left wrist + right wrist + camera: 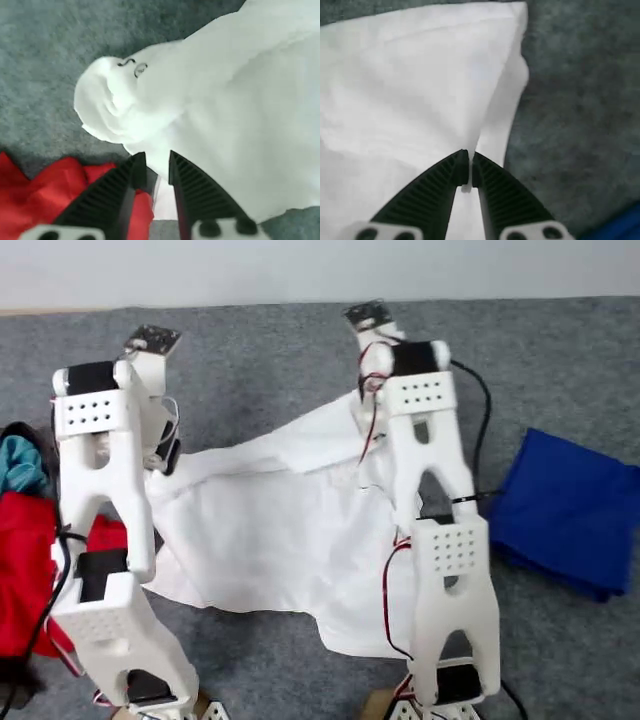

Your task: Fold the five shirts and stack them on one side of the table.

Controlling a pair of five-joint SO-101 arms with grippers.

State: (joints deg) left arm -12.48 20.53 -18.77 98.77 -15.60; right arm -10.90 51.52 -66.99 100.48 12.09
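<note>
White shirt [270, 530] lies spread on the grey bench [250, 350] between my two arms, its long axis running side to side across the high view. My left gripper [156, 161] is slightly open and empty above its edge next to the red shirt [25, 570]. My right gripper [469, 158] is clamped on a fold at the opposite end. A folded blue shirt [570, 510] sits apart on the right.
</note>
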